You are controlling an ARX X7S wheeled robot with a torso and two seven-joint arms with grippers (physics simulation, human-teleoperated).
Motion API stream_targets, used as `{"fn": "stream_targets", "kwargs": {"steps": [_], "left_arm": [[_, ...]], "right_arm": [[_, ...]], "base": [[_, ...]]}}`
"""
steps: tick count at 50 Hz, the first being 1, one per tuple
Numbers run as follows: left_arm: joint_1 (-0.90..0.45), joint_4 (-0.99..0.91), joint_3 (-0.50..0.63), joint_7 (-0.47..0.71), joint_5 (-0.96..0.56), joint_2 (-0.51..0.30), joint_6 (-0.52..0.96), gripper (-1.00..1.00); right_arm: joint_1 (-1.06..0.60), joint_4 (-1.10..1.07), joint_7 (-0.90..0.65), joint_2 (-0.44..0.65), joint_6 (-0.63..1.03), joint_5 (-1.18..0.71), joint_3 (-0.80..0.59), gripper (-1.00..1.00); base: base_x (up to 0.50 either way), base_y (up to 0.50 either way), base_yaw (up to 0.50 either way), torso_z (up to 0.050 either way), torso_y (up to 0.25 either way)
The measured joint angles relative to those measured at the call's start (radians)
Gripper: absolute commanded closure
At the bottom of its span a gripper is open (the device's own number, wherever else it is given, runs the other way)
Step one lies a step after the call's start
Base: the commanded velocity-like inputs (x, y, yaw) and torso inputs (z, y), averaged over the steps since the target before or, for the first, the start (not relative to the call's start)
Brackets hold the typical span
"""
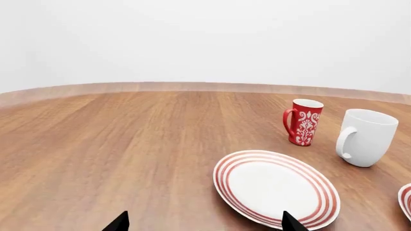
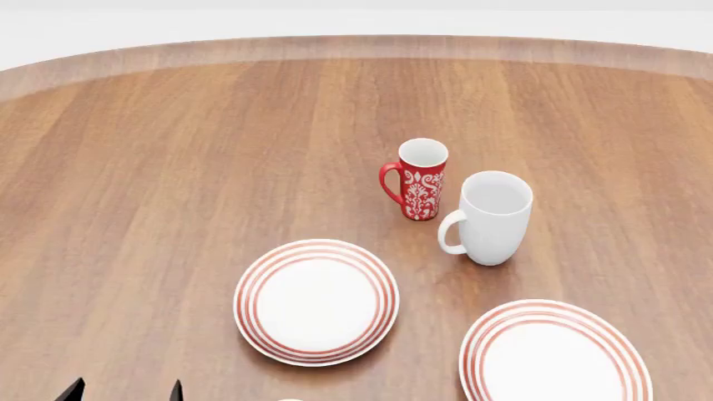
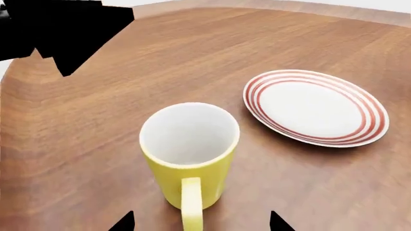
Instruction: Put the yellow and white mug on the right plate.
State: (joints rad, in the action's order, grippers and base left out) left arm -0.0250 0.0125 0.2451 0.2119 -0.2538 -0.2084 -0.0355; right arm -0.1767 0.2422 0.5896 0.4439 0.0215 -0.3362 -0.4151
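So, quick rundown:
Right gripper [image 3: 200,222]: tips spread wide, either side of the yellow mug's [image 3: 188,154] handle, holding nothing.
Left gripper [image 1: 204,222]: spread apart too, nothing in it.
Yellow mug: upright on the table [image 3: 103,120], near a plate [image 3: 314,108].
Head view: no yellow mug; right plate [image 2: 557,355] bare.

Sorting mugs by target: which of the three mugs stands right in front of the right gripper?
The yellow and white mug, handle toward the camera; the red mug and white mug stand elsewhere.

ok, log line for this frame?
phase: approach | right gripper: open, straddling yellow mug handle | mug: upright on table, not lifted | right plate: bare | left gripper: open, idle
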Motion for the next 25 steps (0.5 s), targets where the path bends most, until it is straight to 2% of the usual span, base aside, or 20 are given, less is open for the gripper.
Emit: {"fn": "stream_targets", "kwargs": {"steps": [25], "left_arm": [[0.001, 0.003, 0.006, 0.007, -0.013, -0.008, -0.012, -1.00]], "right_arm": [[-0.042, 0.118, 0.018, -0.047, -0.036, 0.023, -0.030, -1.00]], "base": [[0.00, 0.00, 0.00, 0.000, 0.000]]}}
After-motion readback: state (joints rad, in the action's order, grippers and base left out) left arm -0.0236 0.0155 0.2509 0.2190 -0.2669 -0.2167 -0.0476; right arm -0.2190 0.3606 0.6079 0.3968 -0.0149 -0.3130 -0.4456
